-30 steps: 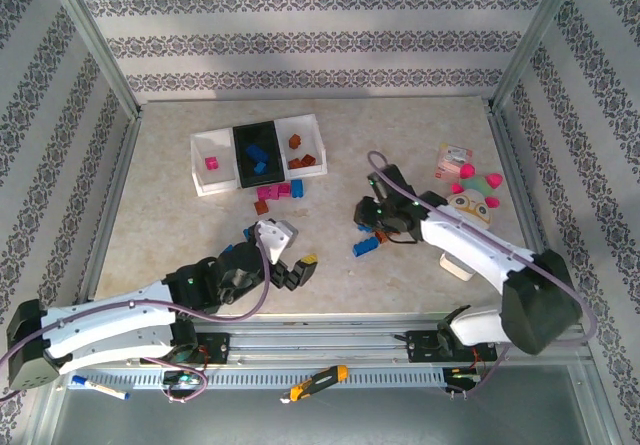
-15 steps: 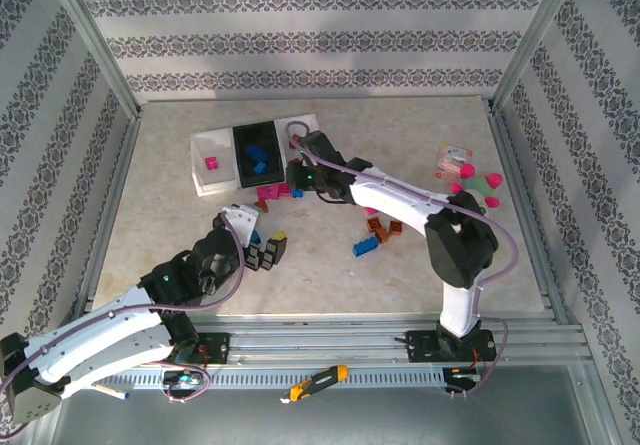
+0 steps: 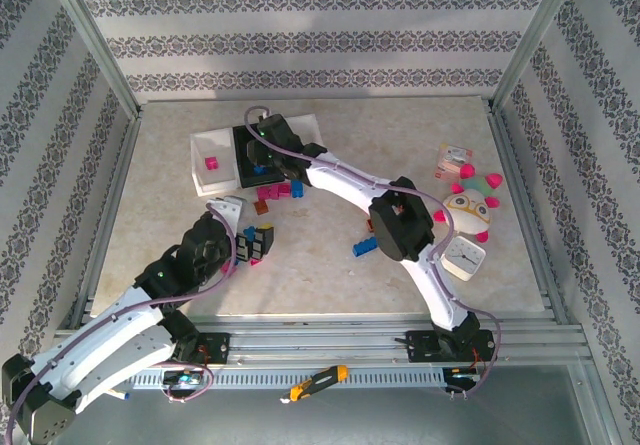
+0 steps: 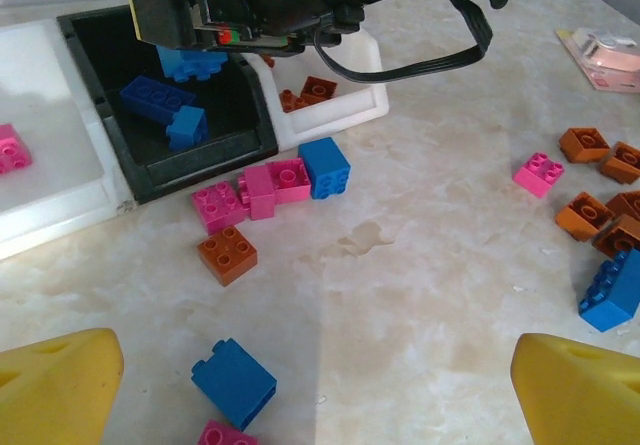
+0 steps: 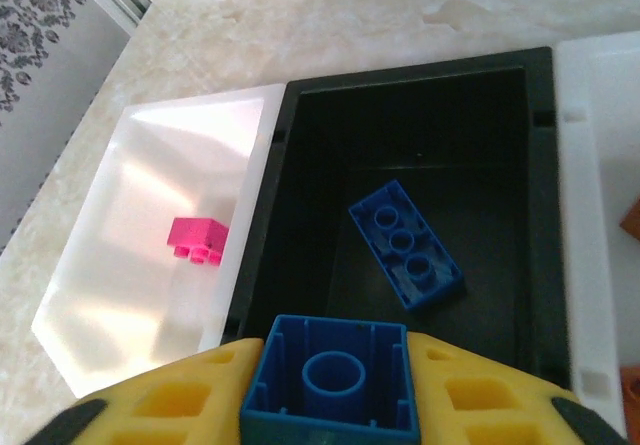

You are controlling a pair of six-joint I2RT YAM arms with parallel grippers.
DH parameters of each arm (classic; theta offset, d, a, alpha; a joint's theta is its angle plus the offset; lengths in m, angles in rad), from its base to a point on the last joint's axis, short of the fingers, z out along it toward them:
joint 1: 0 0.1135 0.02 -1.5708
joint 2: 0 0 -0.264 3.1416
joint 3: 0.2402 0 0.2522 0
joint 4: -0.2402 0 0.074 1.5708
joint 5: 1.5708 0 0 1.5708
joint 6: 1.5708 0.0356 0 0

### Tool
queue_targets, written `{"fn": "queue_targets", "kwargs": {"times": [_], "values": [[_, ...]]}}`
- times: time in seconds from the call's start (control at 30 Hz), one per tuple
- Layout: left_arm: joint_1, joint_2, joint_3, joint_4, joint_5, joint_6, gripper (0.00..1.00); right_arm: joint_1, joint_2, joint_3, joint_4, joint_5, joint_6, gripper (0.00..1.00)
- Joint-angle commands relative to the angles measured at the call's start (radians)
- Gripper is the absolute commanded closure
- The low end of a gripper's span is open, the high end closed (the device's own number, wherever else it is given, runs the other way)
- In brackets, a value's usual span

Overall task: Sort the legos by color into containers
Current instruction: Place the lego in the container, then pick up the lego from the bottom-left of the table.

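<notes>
Marbled beige bench [image 3: 450, 145] bore, toward its far left corner, a glossy black tray [image 5: 330, 145] between matte white trays [image 5: 150, 265]; left gripper [image 4: 320, 385] gaped wide over loose bricks [image 4: 265, 190], and right gripper [image 5: 330, 410] clasped a hollow-bottomed square blue brick [image 5: 330, 365] above the black tray, which contained a long blue brick [image 5: 405, 245] with round studs.

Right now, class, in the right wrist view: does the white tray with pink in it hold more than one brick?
No: a single pink brick lies in that white tray.
</notes>
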Motion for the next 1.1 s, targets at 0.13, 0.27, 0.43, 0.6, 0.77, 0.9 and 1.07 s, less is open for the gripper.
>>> {"fn": "queue_targets", "kwargs": {"times": [0.13,0.27,0.43,0.6,0.77,0.9,1.07], "values": [[0.042,0.002,0.041,-0.197,-0.193,-0.342,0.01,-0.004,0.002,0.161,-0.083,-0.008,-0.055,0.36],[0.053,0.027,0.088,-0.319,-0.213,-0.426,0.01,-0.008,-0.116,0.030,-0.056,-0.023,-0.078,0.29],[0.061,0.061,0.118,-0.404,-0.216,-0.569,0.01,-0.006,-0.353,-0.294,0.051,-0.054,-0.089,0.25],[0.070,0.159,0.185,-0.533,-0.169,-0.666,0.01,-0.002,-0.619,-0.648,0.132,-0.064,-0.086,0.22],[0.074,0.253,0.210,-0.648,-0.097,-0.823,0.02,0.021,-0.838,-0.889,0.133,-0.067,-0.070,0.21],[0.074,0.279,0.173,-0.684,-0.032,-0.949,0.09,0.044,-0.965,-1.022,0.108,-0.047,-0.039,0.21],[0.075,0.271,0.080,-0.607,0.057,-0.991,0.25,0.055,-1.023,-1.105,0.105,-0.019,-0.011,0.21]]}}
